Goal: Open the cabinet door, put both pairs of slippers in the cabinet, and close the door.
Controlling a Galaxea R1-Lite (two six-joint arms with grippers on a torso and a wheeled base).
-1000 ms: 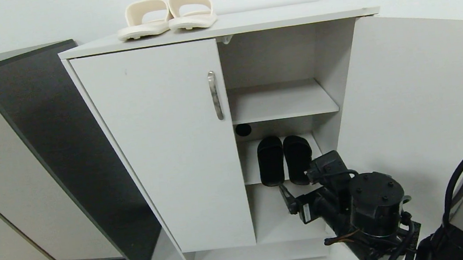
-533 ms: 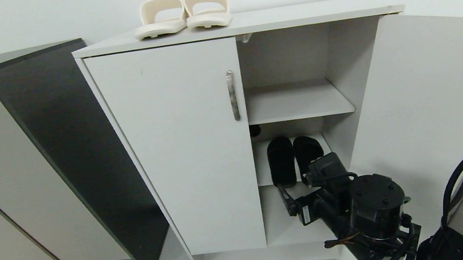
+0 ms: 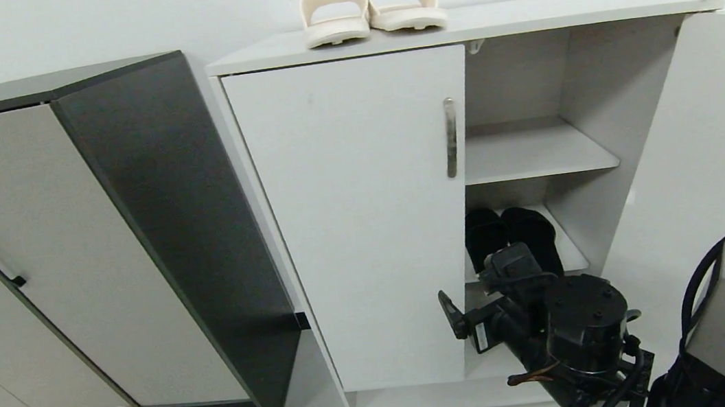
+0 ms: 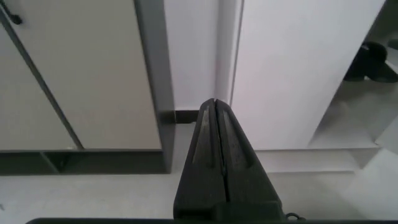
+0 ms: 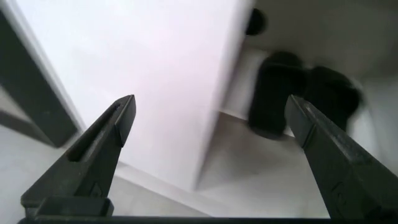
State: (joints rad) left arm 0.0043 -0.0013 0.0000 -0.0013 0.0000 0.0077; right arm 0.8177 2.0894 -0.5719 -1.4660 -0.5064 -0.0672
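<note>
Now the empty, wide-open right claw (image 5: 210, 106) hangs low before the cabinet (image 3: 554, 19); rising for the cream slippers (image 3: 373, 10) atop, it could clip the door (image 3: 364, 217).

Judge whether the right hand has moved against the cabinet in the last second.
Yes. Against the cabinet, the right hand went left: from the open half below the black slippers to the edge of the shut door.

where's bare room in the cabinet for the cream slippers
The upper shelf is bare, between the closed door and the right wall. The shelf below is crowded: black slippers take its visible part, with the right tool in front.
</note>
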